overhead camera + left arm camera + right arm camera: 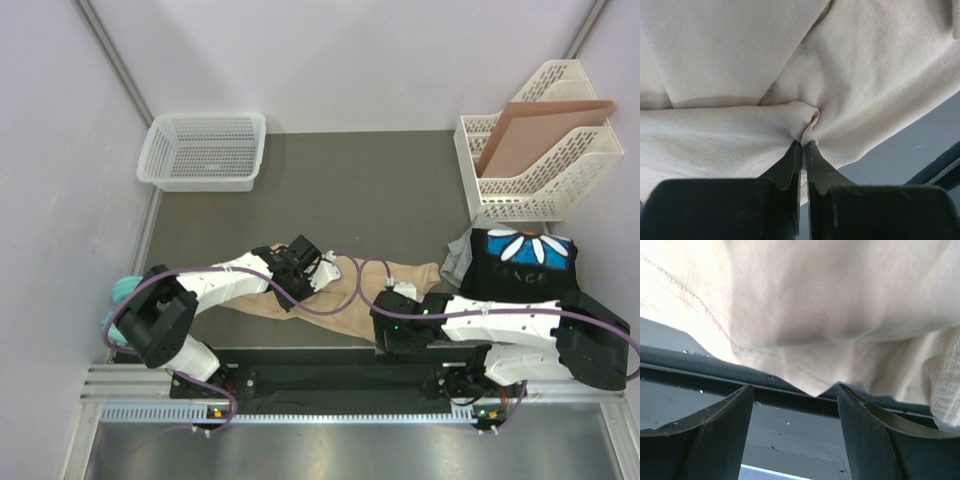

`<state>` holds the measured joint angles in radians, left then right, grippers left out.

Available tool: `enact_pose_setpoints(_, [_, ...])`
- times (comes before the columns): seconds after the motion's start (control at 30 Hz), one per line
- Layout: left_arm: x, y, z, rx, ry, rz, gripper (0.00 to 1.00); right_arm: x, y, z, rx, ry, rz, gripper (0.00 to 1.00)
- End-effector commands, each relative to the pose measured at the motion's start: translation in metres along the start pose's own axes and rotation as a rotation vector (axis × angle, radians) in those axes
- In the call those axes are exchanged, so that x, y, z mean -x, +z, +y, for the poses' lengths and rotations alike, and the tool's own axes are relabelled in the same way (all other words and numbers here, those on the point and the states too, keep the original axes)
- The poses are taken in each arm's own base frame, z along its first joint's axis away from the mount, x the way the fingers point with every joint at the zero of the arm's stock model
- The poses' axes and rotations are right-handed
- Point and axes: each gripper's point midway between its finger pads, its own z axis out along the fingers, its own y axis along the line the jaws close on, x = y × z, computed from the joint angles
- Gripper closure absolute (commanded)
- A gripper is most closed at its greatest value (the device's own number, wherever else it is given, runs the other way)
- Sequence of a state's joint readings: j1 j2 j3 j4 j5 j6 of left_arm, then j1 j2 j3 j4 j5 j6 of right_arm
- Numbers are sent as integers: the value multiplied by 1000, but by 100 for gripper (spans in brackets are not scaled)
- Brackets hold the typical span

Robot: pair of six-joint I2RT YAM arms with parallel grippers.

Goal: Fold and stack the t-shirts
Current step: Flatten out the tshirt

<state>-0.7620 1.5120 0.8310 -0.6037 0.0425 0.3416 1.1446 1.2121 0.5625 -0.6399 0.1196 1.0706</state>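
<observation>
A tan t-shirt [335, 300] lies crumpled across the near middle of the table. My left gripper [300, 262] is shut on a pinch of the tan cloth [809, 125] at its left part. My right gripper [392, 322] is open at the shirt's near right edge; a corner of its hem [815, 390] hangs between the open fingers [730, 410] without touching them. A black t-shirt with a white daisy print [525, 262] lies folded at the right, on top of a grey shirt [458, 256]. No pink shirt is in view.
A white mesh basket [205, 150] stands at the back left. A white file rack [540, 160] holding a brown cardboard sheet [535, 125] stands at the back right. A teal cloth item [125, 290] lies at the left table edge. The table's near rail [320, 380] runs beneath both arms.
</observation>
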Motion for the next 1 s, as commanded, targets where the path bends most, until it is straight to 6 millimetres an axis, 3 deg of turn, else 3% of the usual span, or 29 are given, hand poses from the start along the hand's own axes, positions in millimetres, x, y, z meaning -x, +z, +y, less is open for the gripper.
enact_pose_setpoints(0.0, [8,-9,9,38,-6,-18,100,20,-1,16,47,8,-54,34])
enact_pose_setpoints(0.1, [7,-9,8,38,-7,-17,100,24,1,16,47,11,-60,43])
enact_pose_setpoints(0.33, [4,-10,8,43,-6,-17,100,32,-1,15,40,18,-75,78])
enact_pose_setpoints(0.53, [3,-15,14,72,-3,0,100,33,-14,12,45,26,-85,96])
enact_pose_setpoints(0.73, [12,-33,20,97,9,-18,91,34,-36,9,80,47,-113,100])
enact_pose_setpoints(0.97, [16,-38,19,88,0,-26,83,35,-35,8,71,47,-115,100])
